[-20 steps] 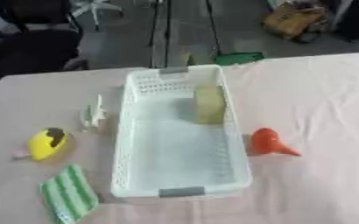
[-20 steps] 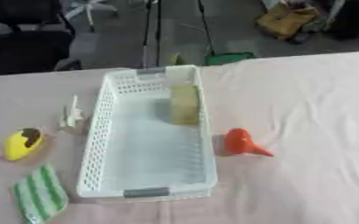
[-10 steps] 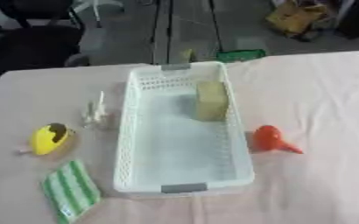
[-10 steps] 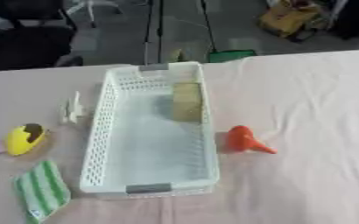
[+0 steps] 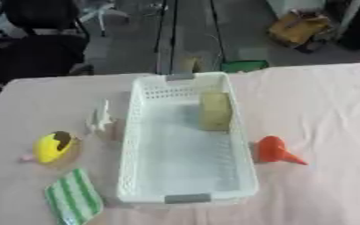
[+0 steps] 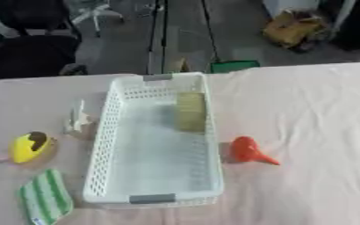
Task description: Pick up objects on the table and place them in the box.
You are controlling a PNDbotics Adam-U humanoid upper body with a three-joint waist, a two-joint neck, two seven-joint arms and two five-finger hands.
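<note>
White perforated box [image 5: 137,176] sitting lengthwise in the middle of the pale pink table [image 5: 329,101], long and narrow, grey clips on the near and far short ends. Already in there: one yellowish-tan sponge-like block [image 5: 214,110], up in the far half and leaning against the right wall. Rest of the box floor bare. Just off the right wall, lying on the cloth near the box's middle: an orange-red funnel-ish thing [image 5: 276,150], round fat end toward the box, pointy tip aimed away to the right and slightly toward the camera; close to the wall, can't tell whether touching it. Over on the left side, three more bits still out on the table. Nearest the box, a small white object [image 5: 101,117], upright-ish and thin, too blurry to name, just beside the left wall. Further left and a bit nearer, a yellow rounded thing [image 5: 52,146] with a dark patch on top and a small pinkish bit sticking out on its left. Nearest the camera, a green-and-white striped cloth [image 5: 73,201] lying flat at an angle, near the box's near-left corner but apart from it. No robot hands anywhere in either eye view, so no telling whether released, clenched or grasping. Beyond the far table edge: grey floor, a black chair [image 5: 37,48] at upper left, a green object [image 6: 234,66] right past the edge.
</note>
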